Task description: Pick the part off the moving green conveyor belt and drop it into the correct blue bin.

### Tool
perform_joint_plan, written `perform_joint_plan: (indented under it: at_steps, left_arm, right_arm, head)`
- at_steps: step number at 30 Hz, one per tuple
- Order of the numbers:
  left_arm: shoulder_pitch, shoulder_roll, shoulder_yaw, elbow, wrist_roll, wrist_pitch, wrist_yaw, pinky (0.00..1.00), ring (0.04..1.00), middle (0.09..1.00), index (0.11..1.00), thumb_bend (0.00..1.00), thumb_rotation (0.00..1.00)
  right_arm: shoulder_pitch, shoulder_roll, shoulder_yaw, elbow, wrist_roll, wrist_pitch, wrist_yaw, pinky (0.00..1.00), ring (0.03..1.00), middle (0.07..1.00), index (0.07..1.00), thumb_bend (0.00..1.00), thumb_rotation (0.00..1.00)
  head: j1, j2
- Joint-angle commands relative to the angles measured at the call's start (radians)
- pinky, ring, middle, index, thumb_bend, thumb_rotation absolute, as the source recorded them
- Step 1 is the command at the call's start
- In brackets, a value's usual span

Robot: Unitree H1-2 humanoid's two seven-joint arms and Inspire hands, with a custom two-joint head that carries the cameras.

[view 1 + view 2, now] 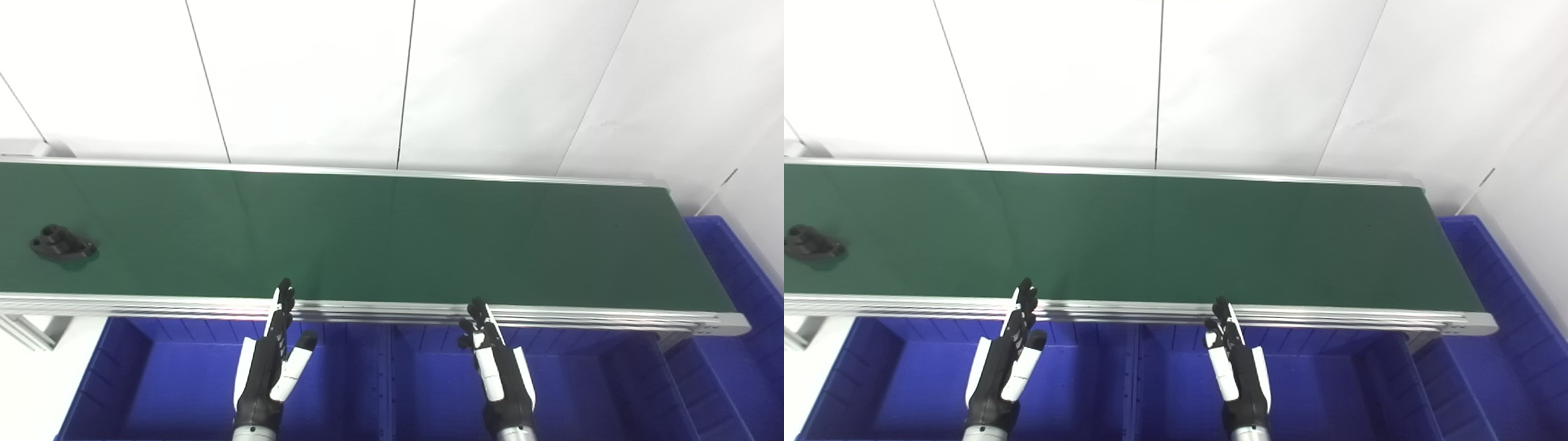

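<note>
I see the belt (392, 233) running across the view, dark green with a silver frame along its near and far edges. The part (61, 244), a small black piece, lies on the belt at the far left, nearer the front edge than the back, well apart from both of my hands.

My left hand (269, 367) hovers over the left bin (122, 392), fingers straight and pointing up toward the belt's near rail, thumb spread out to the side; it holds nothing. Its fingertips overlap the rail in the view, but I cannot tell whether they touch it.

My right hand (499, 367) hovers over the middle bin (576, 392), also stretched flat with fingers apart and empty, its tips also overlapping the rail in the view.

The two blue bins sit side by side below the belt's front edge. A third bin (735, 288) stands at the belt's right end. Behind the belt is a white panelled wall (392, 79).
</note>
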Motion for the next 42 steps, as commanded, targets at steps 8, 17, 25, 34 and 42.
perform_joint_plan:
  at_steps: [8,17,25,34,42]
  left_arm:
    - [0.019,-0.007,-0.007,-0.056,-0.027,0.021,-0.007,1.00,1.000,1.000,1.000,0.64,0.92]
    - [0.031,0.009,-0.006,-0.095,-0.053,0.044,-0.023,1.00,1.000,1.000,1.000,0.70,0.92]
    - [0.021,0.018,-0.010,-0.090,-0.039,0.034,-0.024,1.00,1.000,1.000,1.000,0.67,0.93]
    - [0.005,0.017,-0.009,-0.072,-0.038,0.034,-0.019,1.00,1.000,1.000,1.000,0.67,0.91]
    - [0.006,0.022,-0.012,-0.059,-0.028,0.026,-0.015,1.00,1.000,1.000,1.000,0.64,0.91]
  right_arm:
    - [-0.007,0.002,0.013,-0.019,-0.014,-0.027,0.008,0.93,0.952,0.986,0.991,0.84,0.93]
    - [-0.005,0.000,-0.001,-0.034,-0.018,-0.023,-0.008,0.90,0.930,0.971,0.979,0.88,0.93]
    - [0.003,0.004,-0.014,-0.067,0.012,0.003,0.000,0.91,0.937,0.966,0.974,0.92,0.94]
    - [0.000,0.006,-0.006,-0.063,-0.006,-0.001,-0.003,0.91,0.937,0.965,0.977,0.92,0.94]
    - [0.004,0.019,-0.005,-0.050,0.001,-0.014,-0.005,0.89,0.932,0.961,0.968,0.90,0.91]
  head:
    - [0.006,0.002]
    - [0.015,0.011]
    - [0.018,0.012]
    - [0.011,0.005]
    - [0.000,-0.006]
